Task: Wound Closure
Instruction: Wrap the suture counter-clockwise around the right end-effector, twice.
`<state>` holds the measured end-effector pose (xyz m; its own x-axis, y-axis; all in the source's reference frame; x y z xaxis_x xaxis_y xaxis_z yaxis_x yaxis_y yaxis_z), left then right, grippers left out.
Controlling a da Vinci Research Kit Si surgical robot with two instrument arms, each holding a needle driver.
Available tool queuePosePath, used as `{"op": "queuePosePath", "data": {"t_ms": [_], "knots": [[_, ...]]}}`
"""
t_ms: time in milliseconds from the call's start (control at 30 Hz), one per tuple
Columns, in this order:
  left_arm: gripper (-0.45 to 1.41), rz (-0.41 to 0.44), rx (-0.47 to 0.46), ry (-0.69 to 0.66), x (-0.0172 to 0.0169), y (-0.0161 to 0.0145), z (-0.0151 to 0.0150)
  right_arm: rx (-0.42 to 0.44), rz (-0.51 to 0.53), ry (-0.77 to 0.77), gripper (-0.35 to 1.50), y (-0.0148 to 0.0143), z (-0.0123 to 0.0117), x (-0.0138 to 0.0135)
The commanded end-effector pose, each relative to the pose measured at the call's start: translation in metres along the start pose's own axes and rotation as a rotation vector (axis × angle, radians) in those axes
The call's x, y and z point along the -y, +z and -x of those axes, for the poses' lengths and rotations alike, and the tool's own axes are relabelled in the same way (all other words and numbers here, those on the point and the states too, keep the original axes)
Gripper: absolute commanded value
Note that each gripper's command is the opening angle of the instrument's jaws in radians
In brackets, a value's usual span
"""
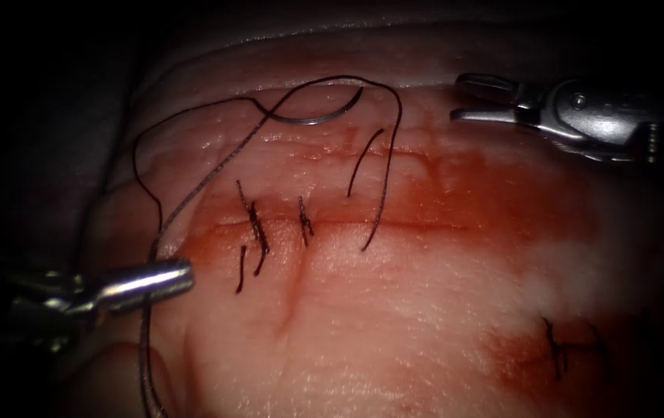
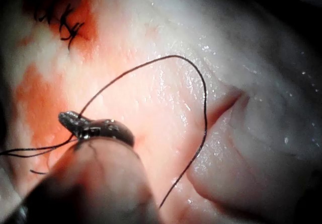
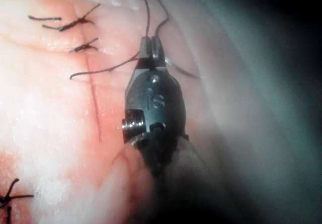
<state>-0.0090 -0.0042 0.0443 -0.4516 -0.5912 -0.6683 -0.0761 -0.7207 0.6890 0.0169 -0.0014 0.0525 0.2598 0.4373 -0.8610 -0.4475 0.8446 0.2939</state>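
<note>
Tissue (image 1: pixel 394 310) fills background. Needle (image 1: pixel 324 116) lies free above the cut (image 1: pixel 394 226), not in tissue. Left tool (image 1: pixel 181 277) clenched on thread (image 1: pixel 193 193); right tool (image 1: pixel 463 97) released, holding nothing.

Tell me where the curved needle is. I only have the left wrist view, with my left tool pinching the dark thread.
Observer: The curved steel needle lies loose on the pale pork tissue, above the cut in the endoscope view. Neither tool holds it.
Operator: And the right arm's tool?
Observer: The right tool hangs at upper right, jaws open, holding nothing.
Operator: Where does my thread lead?
Observer: From your left tool, the thin dark thread climbs to the needle's end, passing left of two knotted stitches across the cut.
</note>
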Motion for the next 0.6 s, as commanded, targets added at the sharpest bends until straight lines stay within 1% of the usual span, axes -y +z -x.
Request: {"op": "queuePosePath", "data": {"t_ms": [33,67,100,133,167,200,233,267,300,333,367,400,433,467,500,533,600], "knots": [[-0.45,0.000,-0.002,0.001,-0.0005,0.0006,0.0000,-0.004,0.015,-0.032,-0.35,0.0022,-0.0002,-0.0003],[-0.45,-0.001,-0.004,0.001,-0.0005,0.0007,0.0000,0.006,0.018,-0.041,-0.35,0.0028,-0.0004,-0.0005],[-0.45,-0.001,-0.004,0.005,-0.0004,0.0007,0.0001,0.018,-0.009,-0.048,-0.35,0.0044,-0.0006,-0.0014],[-0.45,-0.001,-0.010,0.004,-0.0002,0.0007,0.0000,0.029,-0.059,-0.043,-0.35,0.0063,-0.0008,-0.0023],[-0.45,-0.001,-0.010,0.004,-0.0002,0.0007,0.0000,0.027,-0.080,-0.041,-0.35,0.0070,-0.0009,-0.0026],[-0.45,-0.001,-0.010,0.004,-0.0002,0.0007,0.0000,0.027,-0.080,-0.041,-0.35,0.0070,-0.0009,-0.0026],[-0.45,-0.002,-0.019,0.003,0.0000,0.0006,0.0000,0.021,-0.125,-0.039,-0.35,0.0087,-0.0010,-0.0030],[-0.45,-0.003,-0.025,0.002,0.0001,0.0006,-0.0001,0.017,-0.158,-0.039,-0.35,0.0098,-0.0010,-0.0031],[-0.45,-0.007,-0.030,0.000,0.0004,0.0007,-0.0001,0.023,-0.210,-0.047,-0.35,0.0114,-0.0009,-0.0030],[-0.45,-0.007,-0.034,-0.002,0.0006,0.0007,-0.0001,0.015,-0.246,-0.052,-0.35,0.0120,-0.0008,-0.0028],[-0.45,-0.007,-0.038,-0.005,0.0009,0.0006,-0.0001,-0.011,-0.313,-0.074,-0.35,0.0134,-0.0004,-0.0022],[-0.45,-0.006,-0.038,-0.006,0.0010,0.0006,-0.0001,-0.027,-0.331,-0.073,-0.35,0.0140,-0.0001,-0.0019],[-0.45,-0.006,-0.038,-0.002,0.0012,0.0005,-0.0001,-0.039,-0.349,-0.060,-0.35,0.0144,0.0001,-0.0016],[-0.45,-0.002,-0.044,-0.018,0.0017,0.0005,0.0000,-0.068,-0.417,-0.007,-0.35,0.0154,0.0010,-0.0002],[-0.45,-0.002,-0.044,-0.018,0.0017,0.0005,0.0000,-0.068,-0.417,-0.007,-0.35,0.0154,0.0010,-0.0002],[-0.45,-0.002,-0.050,-0.036,0.0022,0.0007,0.0004,-0.085,-0.461,0.018,-0.35,0.0158,0.0014,0.0008],[-0.45,-0.001,-0.052,-0.049,0.0026,0.0009,0.0010,-0.101,-0.499,0.030,-0.35,0.0159,0.0017,0.0015]]}}
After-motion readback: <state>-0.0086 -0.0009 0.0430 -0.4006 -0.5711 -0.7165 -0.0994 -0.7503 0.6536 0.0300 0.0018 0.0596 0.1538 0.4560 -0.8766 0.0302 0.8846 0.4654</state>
